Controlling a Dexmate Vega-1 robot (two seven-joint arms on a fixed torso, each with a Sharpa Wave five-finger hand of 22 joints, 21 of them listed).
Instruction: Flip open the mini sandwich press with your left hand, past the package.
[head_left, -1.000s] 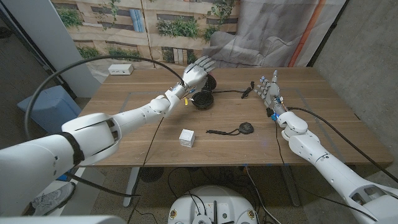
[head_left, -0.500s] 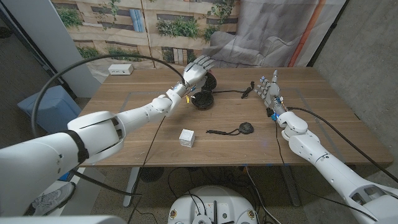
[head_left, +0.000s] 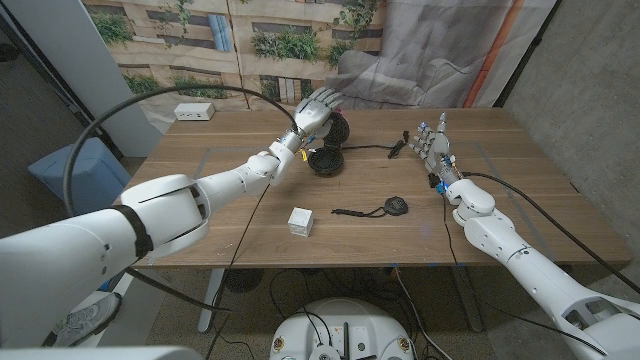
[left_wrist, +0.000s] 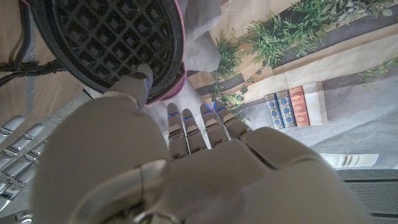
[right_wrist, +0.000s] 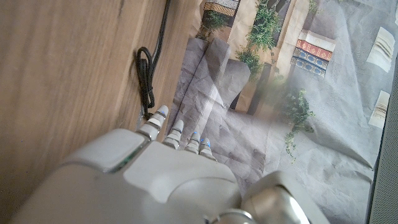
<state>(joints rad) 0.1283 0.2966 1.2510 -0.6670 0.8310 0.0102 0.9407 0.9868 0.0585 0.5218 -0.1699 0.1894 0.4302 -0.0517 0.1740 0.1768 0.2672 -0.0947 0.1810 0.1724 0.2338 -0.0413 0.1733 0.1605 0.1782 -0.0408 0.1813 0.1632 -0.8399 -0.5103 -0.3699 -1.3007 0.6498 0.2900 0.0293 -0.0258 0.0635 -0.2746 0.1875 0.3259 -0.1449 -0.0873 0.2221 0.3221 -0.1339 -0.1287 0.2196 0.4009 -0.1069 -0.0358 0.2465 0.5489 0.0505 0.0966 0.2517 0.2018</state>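
This looks like a robot test lab: a wooden table (head_left: 250, 215) stands before a printed backdrop (head_left: 200, 40) of plants and bookshelves, with a grey cloth (head_left: 440, 50) hung beside it, bare walls, and cables (head_left: 90, 130) trailing about.

Black mini sandwich press (head_left: 326, 150), lid raised, far-centre table

Far centre of the table (head_left: 200, 190): mini sandwich press (head_left: 326, 160), lid raised, left hand (head_left: 315, 112) by the lid. Nearer, at centre: package (head_left: 301, 221). Just right of it: round puck (head_left: 396, 207) with strap trailing left. Right side: right hand (head_left: 432, 143), standing on edge, beside a bundled cable (head_left: 397, 149). Far left corner: power strip (head_left: 193, 111).
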